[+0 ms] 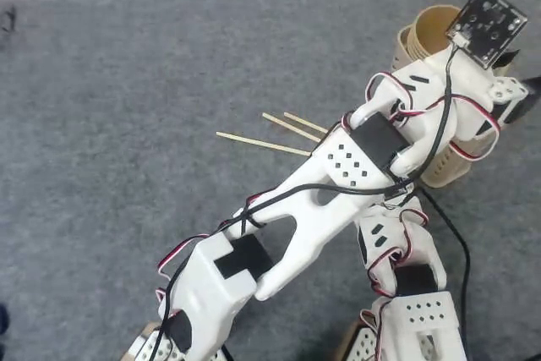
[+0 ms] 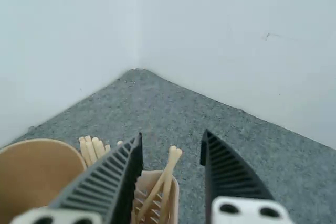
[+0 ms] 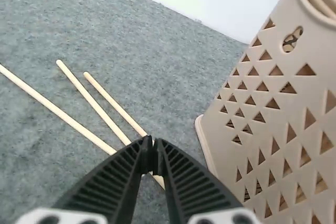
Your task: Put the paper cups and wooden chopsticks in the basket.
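We mark left hand (image 2: 172,137) apart above basket (image 3: 262,129) holding cups (image 2: 37,171). Right hand (image 3: 153,142) is pressed together, low over three loose chopsticks (image 3: 94,103) on surface (image 3: 63,24), probably lining up pickup.

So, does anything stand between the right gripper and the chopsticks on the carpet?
Nothing visible does. The right gripper, shut, sits right over the near ends of the three chopsticks on the carpet; the basket stands beside them, not between.
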